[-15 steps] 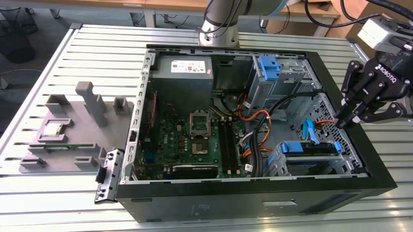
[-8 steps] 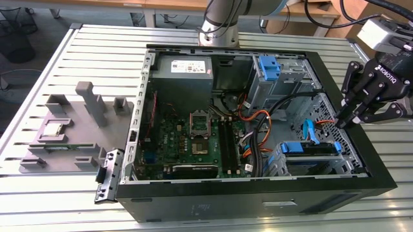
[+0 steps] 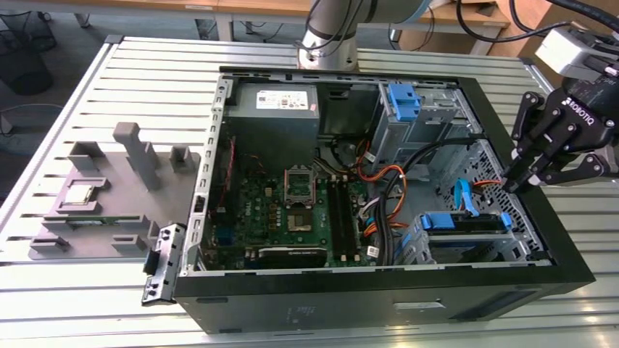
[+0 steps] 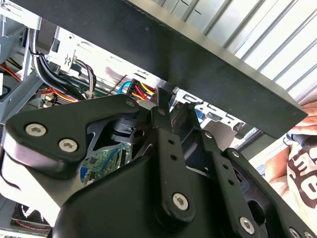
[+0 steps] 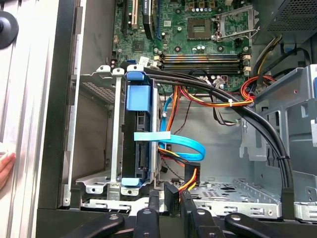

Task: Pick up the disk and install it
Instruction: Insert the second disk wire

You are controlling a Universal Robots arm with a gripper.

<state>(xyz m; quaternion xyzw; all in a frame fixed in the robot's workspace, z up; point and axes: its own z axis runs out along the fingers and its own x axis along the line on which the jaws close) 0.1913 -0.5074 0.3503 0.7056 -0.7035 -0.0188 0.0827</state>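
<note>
Disk (image 5: 141, 148) seated edge-on in the case's (image 3: 387, 308) drive cage, blue carrier showing. Gripper (image 3: 520, 181) hangs at the case wall just beside the cage, fingers part open, holding nothing. Risk: fingers could snag the blue ribbon (image 5: 181, 144) and power leads (image 5: 190, 176) crowding the disk's connector side, loosening them.
</note>
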